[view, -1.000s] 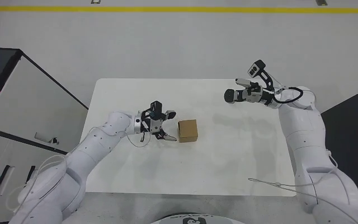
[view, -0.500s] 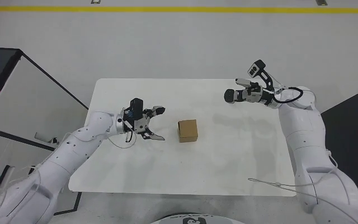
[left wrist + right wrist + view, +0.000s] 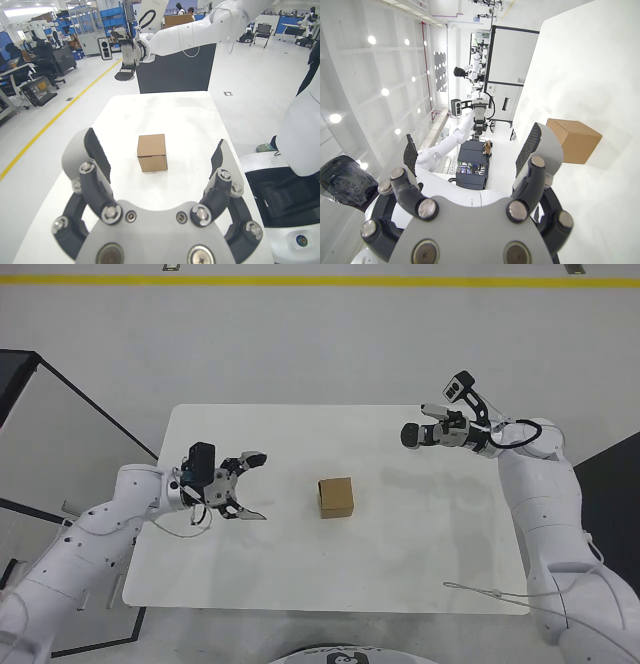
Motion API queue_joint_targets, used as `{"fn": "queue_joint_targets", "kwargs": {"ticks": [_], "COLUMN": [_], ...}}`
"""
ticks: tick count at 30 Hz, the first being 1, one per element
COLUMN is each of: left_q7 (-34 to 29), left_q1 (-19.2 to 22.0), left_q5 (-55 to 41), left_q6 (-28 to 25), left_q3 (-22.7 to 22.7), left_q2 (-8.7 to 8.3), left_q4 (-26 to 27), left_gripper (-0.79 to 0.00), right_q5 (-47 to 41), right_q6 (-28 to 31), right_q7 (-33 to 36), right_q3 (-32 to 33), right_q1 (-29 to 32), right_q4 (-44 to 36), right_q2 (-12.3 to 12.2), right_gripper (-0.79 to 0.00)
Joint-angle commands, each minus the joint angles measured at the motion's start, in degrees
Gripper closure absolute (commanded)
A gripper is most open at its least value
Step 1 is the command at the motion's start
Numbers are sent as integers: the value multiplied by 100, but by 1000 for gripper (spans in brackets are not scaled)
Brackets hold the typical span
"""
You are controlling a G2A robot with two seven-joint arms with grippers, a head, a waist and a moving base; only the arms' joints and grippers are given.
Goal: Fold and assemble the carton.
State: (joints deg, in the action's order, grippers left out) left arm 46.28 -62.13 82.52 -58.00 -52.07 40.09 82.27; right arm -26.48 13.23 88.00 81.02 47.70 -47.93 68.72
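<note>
Sitting near the middle of the white tabletop (image 3: pixel 400 564), the brown carton (image 3: pixel 336 497) is facing the left gripper (image 3: pixel 258 486), fingers (image 3: pixel 96 150) spread wide, at its 9 o'clock; the right gripper (image 3: pixel 408 435) is hovering open-fingered toward 2 o'clock.

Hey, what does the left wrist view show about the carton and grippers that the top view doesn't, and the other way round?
Left wrist view: the carton's side face, with a flap seam along its upper edge. Top view: the whole table with a thin cable near one corner. Both: the closed carton standing free, the left gripper open and apart from it, the right gripper raised near the table's far edge.
</note>
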Motion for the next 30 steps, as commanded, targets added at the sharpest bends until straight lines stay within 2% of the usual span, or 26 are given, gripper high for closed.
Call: {"fn": "queue_joint_targets", "kwargs": {"ticks": [1,6,30], "left_q7": [0,6,6], "left_q1": [-106,-369,-369], "left_q5": [-46,-247,-247], "left_q6": [0,5,5], "left_q3": [-117,-471,-471], "left_q2": [-86,-254,-254], "left_q4": [93,303,303], "left_gripper": [-785,-785,-784], "right_q5": [0,0,0], "right_q6": [0,0,0], "right_q7": [0,0,0], "right_q3": [0,0,0], "right_q1": [0,0,0], "right_q4": [0,0,0], "right_q2": [0,0,0], "right_gripper": [-785,-785,-785]}}
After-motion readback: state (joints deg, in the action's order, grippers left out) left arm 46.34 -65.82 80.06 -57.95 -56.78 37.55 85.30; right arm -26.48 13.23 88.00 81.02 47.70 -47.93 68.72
